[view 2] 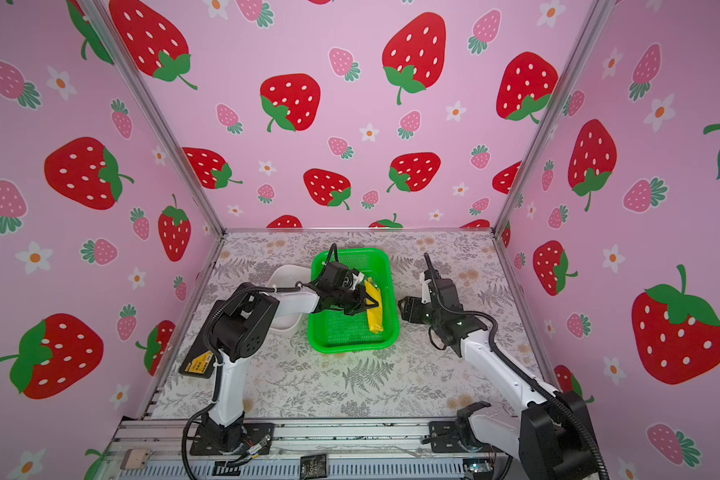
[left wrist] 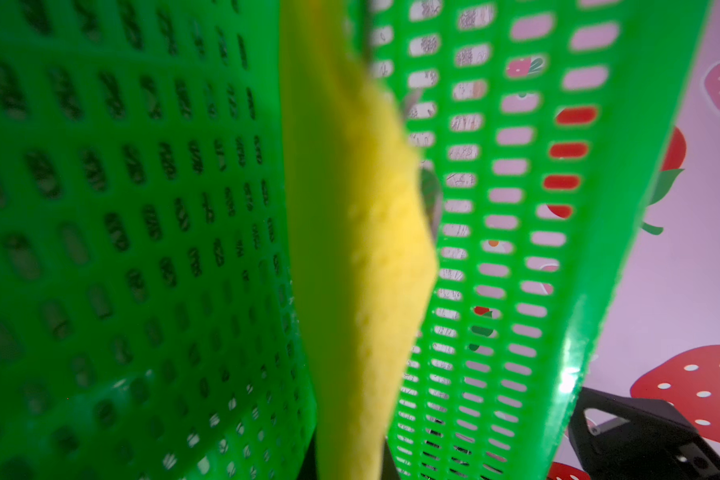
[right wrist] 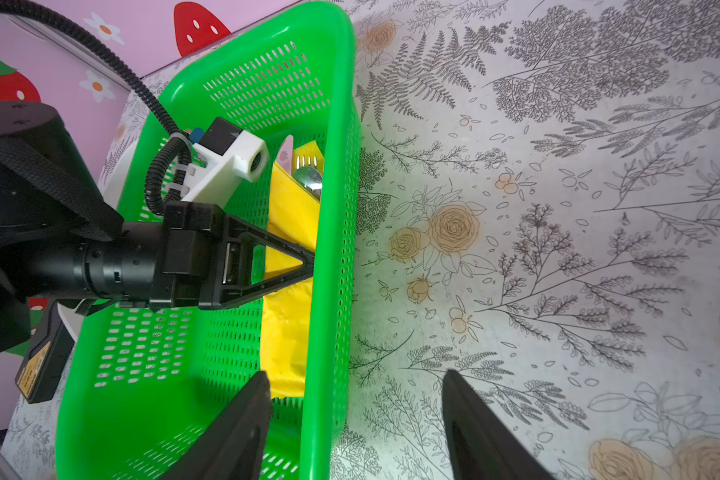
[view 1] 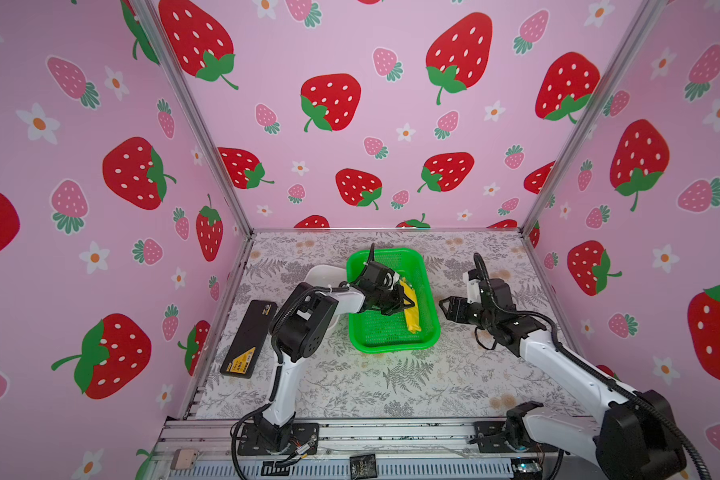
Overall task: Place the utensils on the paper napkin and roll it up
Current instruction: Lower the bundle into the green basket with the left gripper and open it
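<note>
Left gripper (right wrist: 308, 262) pinched shut on the rolled yellow paper napkin (right wrist: 287, 332). The roll lies inside the green mesh basket (right wrist: 337, 104) along its right wall. The utensils (right wrist: 307, 172) show fork and spoon heads sticking out the far end. Right gripper (view 1: 443, 307) has jaws wide and empty, just beside the basket's right side.

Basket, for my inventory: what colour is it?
The basket is bright green, best seen in the right wrist view.
</note>
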Tool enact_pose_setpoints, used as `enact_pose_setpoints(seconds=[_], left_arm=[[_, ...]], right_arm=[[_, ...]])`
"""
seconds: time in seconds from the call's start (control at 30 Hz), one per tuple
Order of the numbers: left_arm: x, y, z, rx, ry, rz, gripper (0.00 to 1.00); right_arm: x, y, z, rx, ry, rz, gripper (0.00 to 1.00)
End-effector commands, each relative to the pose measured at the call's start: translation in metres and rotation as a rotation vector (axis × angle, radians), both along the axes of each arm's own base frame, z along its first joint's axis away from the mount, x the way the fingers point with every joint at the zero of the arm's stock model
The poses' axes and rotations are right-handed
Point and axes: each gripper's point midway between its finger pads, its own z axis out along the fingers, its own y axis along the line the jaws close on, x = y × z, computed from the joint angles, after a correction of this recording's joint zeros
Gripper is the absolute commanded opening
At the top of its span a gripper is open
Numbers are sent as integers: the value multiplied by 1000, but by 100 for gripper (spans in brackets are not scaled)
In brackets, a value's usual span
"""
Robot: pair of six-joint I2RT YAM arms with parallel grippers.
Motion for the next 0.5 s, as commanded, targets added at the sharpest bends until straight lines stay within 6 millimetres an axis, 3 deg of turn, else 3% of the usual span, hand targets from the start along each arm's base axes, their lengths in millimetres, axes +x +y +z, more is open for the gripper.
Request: enact_pose_setpoints(seconds=[0.0,0.47], left_arm=[[9,-12,8,-39,-32,-14,0],[4,-4,-21,53,19,-18,3]], right_arm=[[-1,0,-7,13,23,-3,67],[2,2,-10,17,39,-4,67]])
